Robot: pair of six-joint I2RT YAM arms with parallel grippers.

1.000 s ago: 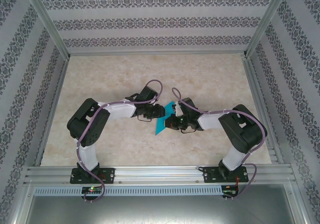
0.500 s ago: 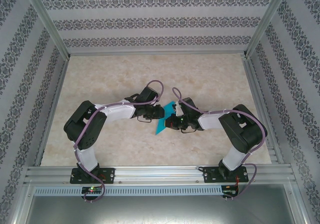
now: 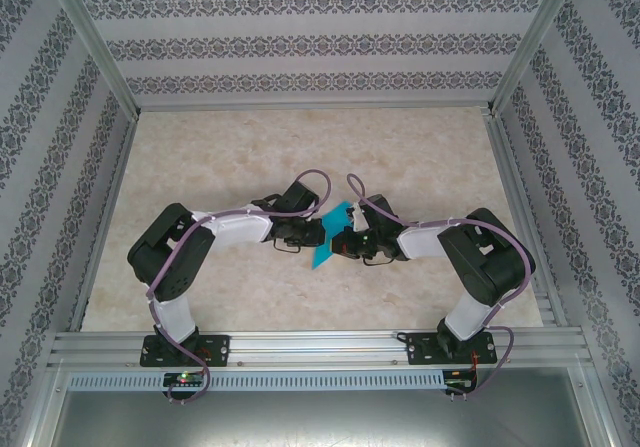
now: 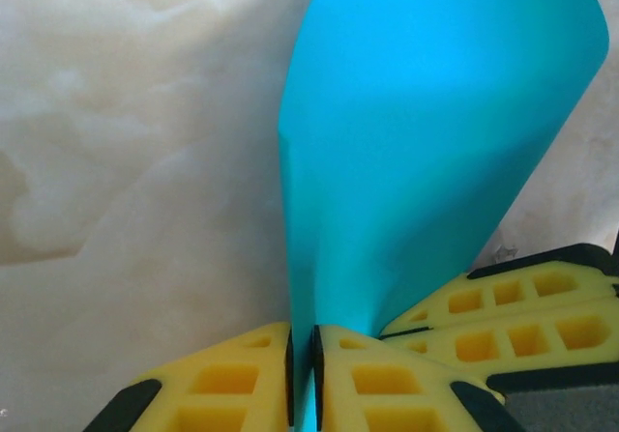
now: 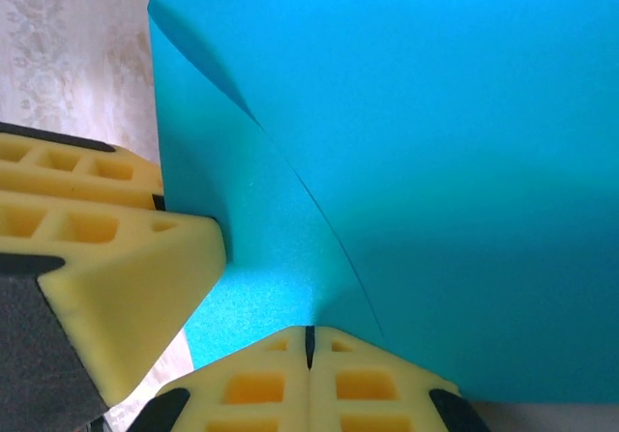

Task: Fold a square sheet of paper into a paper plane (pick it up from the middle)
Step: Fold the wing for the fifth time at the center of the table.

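Note:
The square sheet of paper (image 3: 322, 255) is turquoise, bent and part folded, and is held up between both grippers at the middle of the table. My left gripper (image 3: 311, 233) is on its left side. In the left wrist view its yellow fingers (image 4: 232, 379) pinch the sheet's edge (image 4: 426, 142) in a thin slit. My right gripper (image 3: 341, 240) is shut on the sheet (image 5: 435, 142) from the right, its jaws (image 5: 309, 340) meeting at a fold line. The two grippers nearly touch. The paper plane is out of view.
The table top (image 3: 420, 157) is pale marble-patterned, with bare surface behind and to both sides of the arms. Patterned walls and aluminium rails (image 3: 310, 345) enclose it. The other arm's yellow fingers (image 4: 513, 311) crowd the lower right of the left wrist view.
My left gripper has closed in on the paper's left edge, and its wrist has shifted slightly toward the near edge of the table. The right gripper has held still, shut on the paper.

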